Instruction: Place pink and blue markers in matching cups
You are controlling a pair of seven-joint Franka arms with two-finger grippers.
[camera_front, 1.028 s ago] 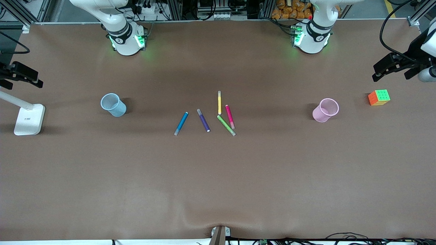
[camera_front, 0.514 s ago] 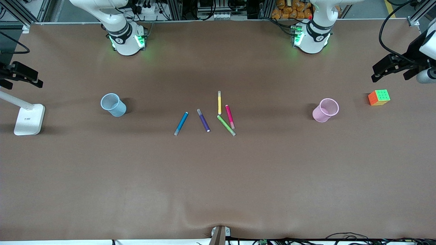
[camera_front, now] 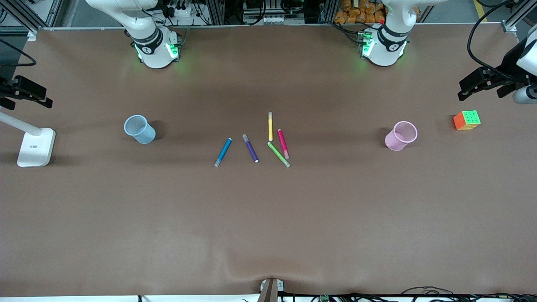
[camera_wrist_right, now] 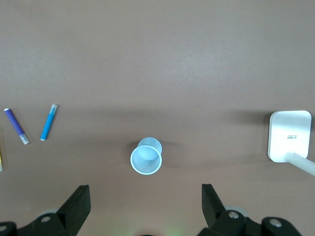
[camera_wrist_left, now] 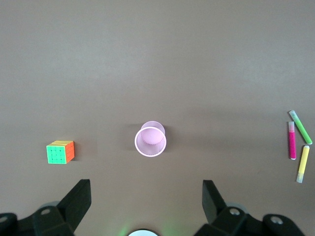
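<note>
The blue marker (camera_front: 223, 152) and the pink marker (camera_front: 283, 144) lie flat among other pens at the table's middle. A pale blue cup (camera_front: 139, 129) stands upright toward the right arm's end, and a pale pink cup (camera_front: 401, 135) stands toward the left arm's end. Both hands are at the side edges of the front view. My left gripper (camera_wrist_left: 146, 196) hangs high over the table, open and empty, looking down on the pink cup (camera_wrist_left: 150, 139) and pink marker (camera_wrist_left: 292, 140). My right gripper (camera_wrist_right: 145, 201) is likewise open and empty, high above the blue cup (camera_wrist_right: 146, 156), with the blue marker (camera_wrist_right: 48, 122) off to one side.
A purple pen (camera_front: 250, 148), a green pen (camera_front: 278, 154) and a yellow pen (camera_front: 270, 126) lie with the markers; the green one touches the pink marker's end. A colour cube (camera_front: 467, 120) sits past the pink cup. A white lamp base (camera_front: 36, 147) stands past the blue cup.
The black gripper at the table edge near the cube has not moved. Markers, cups and both arms have not moved.
</note>
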